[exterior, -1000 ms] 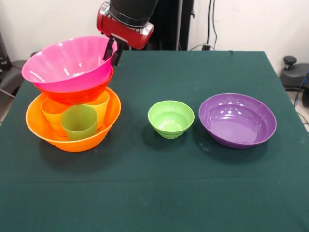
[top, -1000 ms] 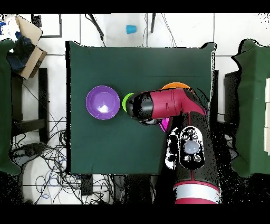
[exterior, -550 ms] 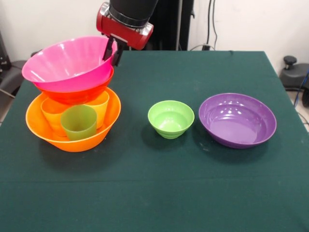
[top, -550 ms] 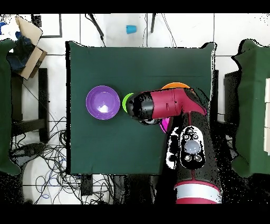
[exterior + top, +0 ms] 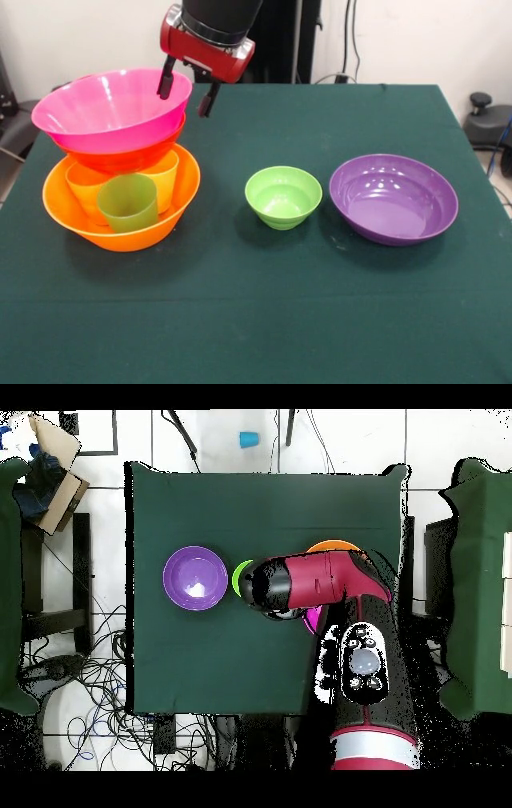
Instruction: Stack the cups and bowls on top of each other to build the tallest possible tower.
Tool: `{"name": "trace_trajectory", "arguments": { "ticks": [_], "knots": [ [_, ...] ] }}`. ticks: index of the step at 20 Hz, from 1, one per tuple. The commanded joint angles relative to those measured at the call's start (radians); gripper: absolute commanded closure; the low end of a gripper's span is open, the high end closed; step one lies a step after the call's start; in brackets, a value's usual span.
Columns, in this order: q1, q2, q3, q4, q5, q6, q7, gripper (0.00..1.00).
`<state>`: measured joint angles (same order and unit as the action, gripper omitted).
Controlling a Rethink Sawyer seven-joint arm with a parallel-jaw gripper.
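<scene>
Leftmost on the dark green table [image 5: 264,320]: large glossy orange plastic bowl [image 5: 152,232], serving as base of the tower [image 5: 116,160]. Inside that bowl, three small tapered plastic cups standing upright, one translucent green [image 5: 128,203] at the front, one orange [image 5: 84,186] behind and to its left, one yellow [image 5: 166,181] behind and to its right. Resting on top of those cups, wide shallow red-orange bowl [image 5: 120,154], and nested in that, large glossy pink bowl [image 5: 108,108], slightly tilted, nothing visible inside it.

Directly above the pink bowl's far right rim, red and black gripper [image 5: 186,88], jaws spread wide, one finger [image 5: 166,80] over the bowl's inside, the other outside past the rim, gripping nothing.

Near the table's middle, small light green plastic bowl [image 5: 283,196], upright and empty. Just beside it to the right, apart and not touching, wide shallow purple plastic bowl [image 5: 394,198], also empty.

From overhead, mostly hidden under the red arm [image 5: 330,584]: only an edge of the orange bowl, a sliver of pink and a crescent of the light green bowl showing; purple bowl fully exposed. Off the table on the floor, small blue cup [image 5: 248,439].
</scene>
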<state>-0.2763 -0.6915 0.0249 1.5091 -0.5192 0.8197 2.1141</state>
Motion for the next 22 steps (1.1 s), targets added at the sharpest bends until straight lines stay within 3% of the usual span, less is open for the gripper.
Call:
{"name": "trace_trajectory", "arguments": {
  "ticks": [1, 22],
  "knots": [
    [-0.004, 0.033, 0.074, -0.021, -0.071, -0.061, -0.122, 0.00],
    [0.009, -0.046, 0.067, 0.007, -0.058, 0.028, -0.166, 0.00]
  ]
}}
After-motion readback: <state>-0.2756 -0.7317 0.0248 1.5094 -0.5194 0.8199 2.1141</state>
